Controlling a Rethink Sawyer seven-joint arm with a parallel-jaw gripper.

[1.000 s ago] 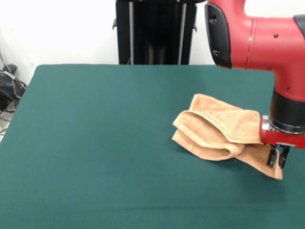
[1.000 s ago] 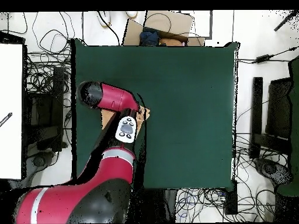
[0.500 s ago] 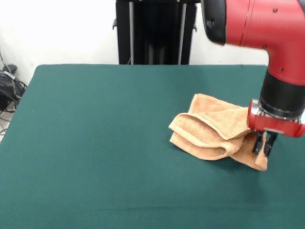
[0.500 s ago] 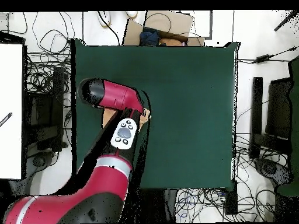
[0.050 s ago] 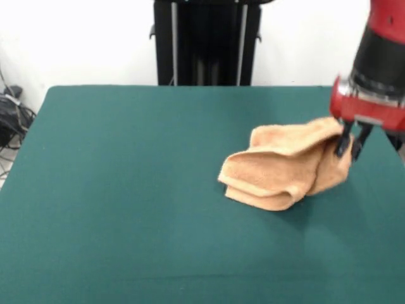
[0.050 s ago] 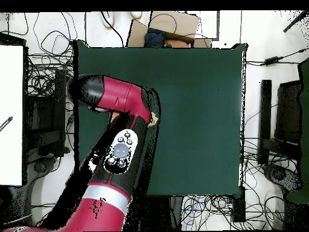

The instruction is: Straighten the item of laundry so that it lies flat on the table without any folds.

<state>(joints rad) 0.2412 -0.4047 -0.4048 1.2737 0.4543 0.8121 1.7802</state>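
From the front view I see the orange-tan terry towel (image 5: 285,168) sitting right of centre on the dark green tabletop (image 5: 126,190), still bunched into thick folds rather than spread out. Its long axis runs roughly left to right across the frame, tilting up toward the right: the rounded, doubled-over end lies low on the felt at the lower left of the bundle, and the opposite end rises toward the right edge of the picture. There the gripper (image 5: 352,140) comes in from the upper right corner, and its dark fingers (image 5: 343,143) are clamped on the towel's right-hand corner, holding that part lifted off the surface while the rest of the cloth rests on the tabletop. A flap hangs down just below the fingers. In the overhead view the red and black arm (image 6: 114,99) covers nearly all of the cloth on the left part of the tabletop (image 6: 199,109); I can make out only a small sliver of towel (image 6: 155,119) showing just beside the arm, so I cannot judge its outline from above.
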